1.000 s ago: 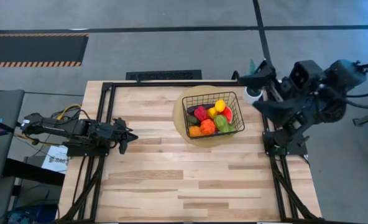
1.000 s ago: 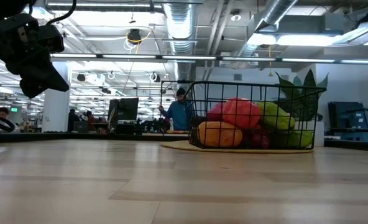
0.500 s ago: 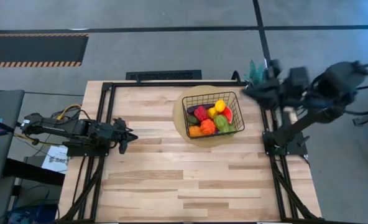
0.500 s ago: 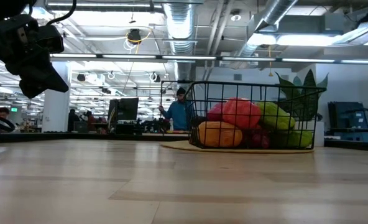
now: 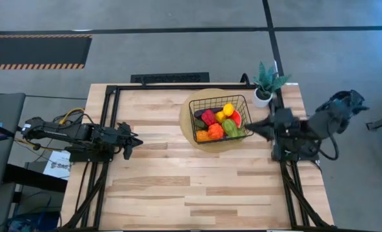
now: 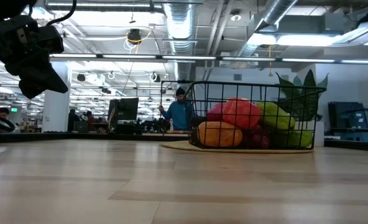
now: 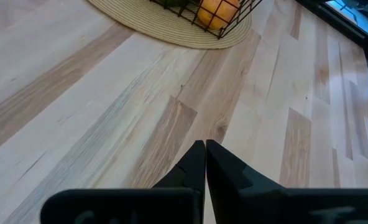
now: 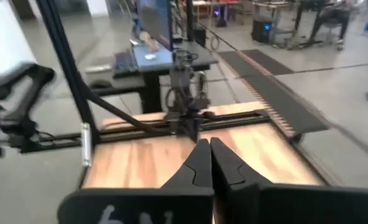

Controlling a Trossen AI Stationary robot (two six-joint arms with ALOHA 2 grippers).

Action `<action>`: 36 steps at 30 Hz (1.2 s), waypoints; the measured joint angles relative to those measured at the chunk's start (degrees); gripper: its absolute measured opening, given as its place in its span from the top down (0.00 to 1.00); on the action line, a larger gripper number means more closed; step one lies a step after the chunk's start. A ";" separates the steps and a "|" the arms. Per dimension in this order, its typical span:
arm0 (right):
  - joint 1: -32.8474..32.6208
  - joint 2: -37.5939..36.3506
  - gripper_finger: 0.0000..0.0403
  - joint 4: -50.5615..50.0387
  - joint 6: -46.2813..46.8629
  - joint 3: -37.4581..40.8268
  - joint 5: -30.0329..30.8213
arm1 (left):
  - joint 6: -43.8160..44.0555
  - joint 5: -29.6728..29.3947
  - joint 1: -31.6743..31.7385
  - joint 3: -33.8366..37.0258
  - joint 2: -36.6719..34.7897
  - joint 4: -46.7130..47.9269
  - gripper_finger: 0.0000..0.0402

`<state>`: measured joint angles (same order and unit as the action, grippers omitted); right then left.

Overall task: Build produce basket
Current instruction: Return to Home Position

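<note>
Homing step in hand, loading judged done: produce [image 5: 218, 122] sits in wire basket [image 5: 192, 113] just ahead of right gripper [image 5: 250, 126], fingers pressed together, empty; left gripper [image 5: 134, 140] likewise closed, basket well ahead; next: fold R arm to rest w/o clipping basket.

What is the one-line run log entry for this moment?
basket: on mat, filled with produce | left hand: shut, empty, table's left side | right hand: shut, empty, right of basket

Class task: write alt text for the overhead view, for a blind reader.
A black wire basket full of toy produce sits on a round mat on a wooden table; the left gripper and right gripper, both shut, flank it.
</note>
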<state>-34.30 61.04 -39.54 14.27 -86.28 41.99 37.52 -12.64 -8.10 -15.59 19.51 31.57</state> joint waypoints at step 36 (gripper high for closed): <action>-8.35 -17.36 1.00 111.16 -23.69 81.11 -0.28 | 0.00 0.00 -0.02 0.00 -0.02 1.17 1.00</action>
<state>-42.64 43.68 71.62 -9.42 -5.17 41.71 37.52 -12.64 -8.12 -15.59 19.49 32.74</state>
